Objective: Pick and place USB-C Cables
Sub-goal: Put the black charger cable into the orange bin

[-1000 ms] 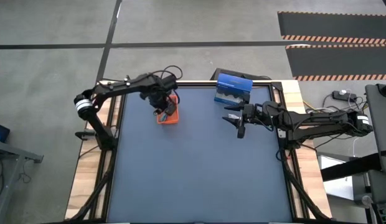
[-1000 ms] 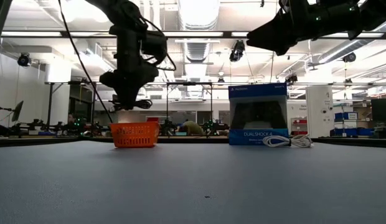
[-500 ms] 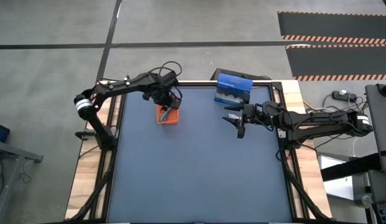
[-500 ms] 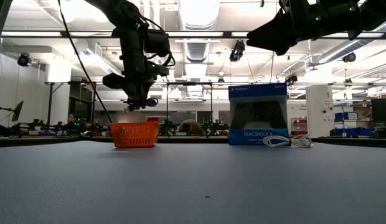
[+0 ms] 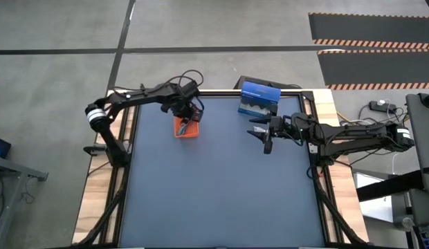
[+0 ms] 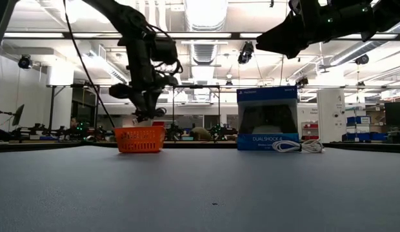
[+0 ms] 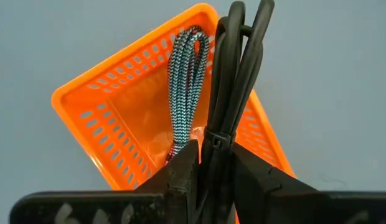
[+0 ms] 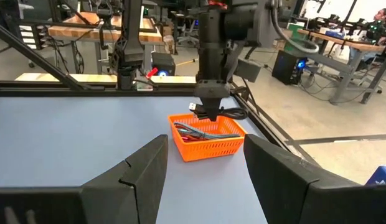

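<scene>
Left wrist view shows the left gripper [image 7: 211, 168] clamped on the black cable [image 7: 233, 74], hanging over the orange basket [image 7: 106, 118] at the table's far left; the cable's long axis runs on past the fingers. A teal cable [image 7: 183, 81] already lies inside. The right gripper [image 5: 266, 138], released, waits nearer the white cable [image 6: 297, 146].

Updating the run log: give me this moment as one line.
left gripper: shut on black cable, above orange basket | teal cable: in basket | right gripper: open, waiting
</scene>
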Robot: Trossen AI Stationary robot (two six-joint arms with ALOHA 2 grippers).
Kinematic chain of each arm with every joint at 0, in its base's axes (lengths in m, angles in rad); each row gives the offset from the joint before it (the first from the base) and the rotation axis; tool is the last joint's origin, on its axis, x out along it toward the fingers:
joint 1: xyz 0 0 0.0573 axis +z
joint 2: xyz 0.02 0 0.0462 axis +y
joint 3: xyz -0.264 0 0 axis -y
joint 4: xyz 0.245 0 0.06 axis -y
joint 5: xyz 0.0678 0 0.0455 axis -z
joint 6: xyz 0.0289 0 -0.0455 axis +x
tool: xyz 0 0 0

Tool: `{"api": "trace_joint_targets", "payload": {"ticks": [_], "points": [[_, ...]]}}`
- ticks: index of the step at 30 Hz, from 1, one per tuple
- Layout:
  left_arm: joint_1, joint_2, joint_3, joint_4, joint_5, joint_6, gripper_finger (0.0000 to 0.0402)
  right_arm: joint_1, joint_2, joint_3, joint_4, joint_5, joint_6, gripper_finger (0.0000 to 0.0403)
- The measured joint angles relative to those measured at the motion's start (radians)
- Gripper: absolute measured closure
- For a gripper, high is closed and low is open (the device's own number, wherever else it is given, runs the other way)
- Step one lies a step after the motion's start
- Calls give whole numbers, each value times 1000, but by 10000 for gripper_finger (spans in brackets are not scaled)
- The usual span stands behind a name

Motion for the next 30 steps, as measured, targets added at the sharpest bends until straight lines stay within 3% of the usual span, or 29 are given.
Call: {"api": "trace_joint_targets", "payload": {"ticks": [9,30], "points": [[0,72,0,-2,1,20,343,0,0,0,-2,0,0,200],[0,72,2,-54,2,26,343,0,0,0,-10,0,1,200]]}}
